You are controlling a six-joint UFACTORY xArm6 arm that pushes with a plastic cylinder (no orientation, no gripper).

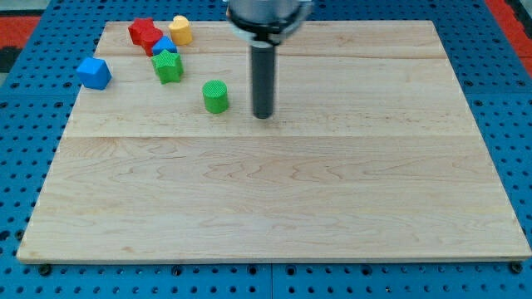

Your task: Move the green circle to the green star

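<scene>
My tip (263, 115) rests on the pale wooden board (274, 199), just right of the green plastic circle (215, 96) and apart from it, with a sliver of bare wood between. The tool is only a plain dark rod, with nothing to open or close and nothing held.

The green circle sits in the far left part of the board. Its goal, the green plastic star (168, 66), lies farther left and a little farther away, near the circle but not touching it. Crowded around the star are a small blue block (165, 46), a red star-shaped block (145, 33) and a yellow block (180, 30); a blue cube (95, 73) stands off to the left.

I judge this to be the approach step, with contact not yet made. Next I should slide left and slightly away, meeting the circle on its near-right side so it heads for the star.
</scene>
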